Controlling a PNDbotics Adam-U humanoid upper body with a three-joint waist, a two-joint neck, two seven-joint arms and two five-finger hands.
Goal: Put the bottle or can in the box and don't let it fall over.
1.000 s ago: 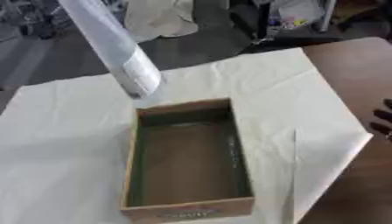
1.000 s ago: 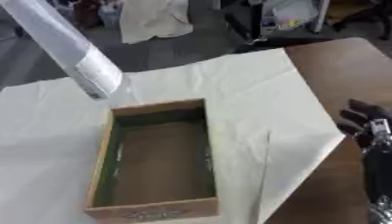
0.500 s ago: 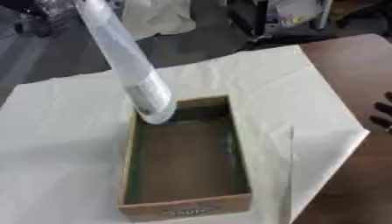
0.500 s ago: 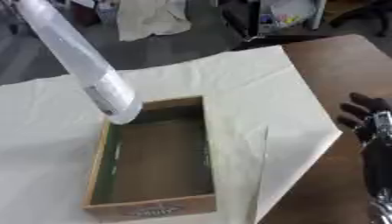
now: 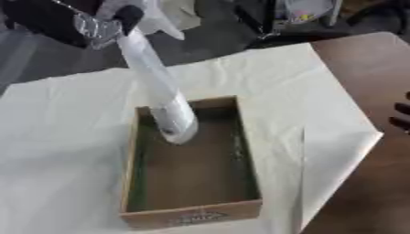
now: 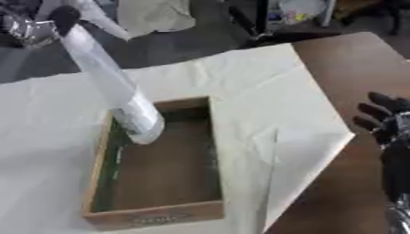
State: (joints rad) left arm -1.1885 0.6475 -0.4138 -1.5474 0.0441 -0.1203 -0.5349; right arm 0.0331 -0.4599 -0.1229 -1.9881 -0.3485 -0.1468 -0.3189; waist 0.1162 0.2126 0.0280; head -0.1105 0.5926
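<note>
Bottle swung down into the box, base not yet set flat

Over the last second I bring the bottle (image 5: 160, 98) from above the cloth beyond the box (image 5: 191, 215) down over its far wall, and its lower end now sits inside the far end of the box, so the placing is close; only standing it upright seems left. It leans steeply, top tilted away toward my left hand (image 5: 102, 22), which is curled round its upper end at the view's top left. I cannot tell whether its base touches the box floor. My right hand (image 6: 392, 137) rests idle and open at the counter's right edge, well apart from the box.
</note>
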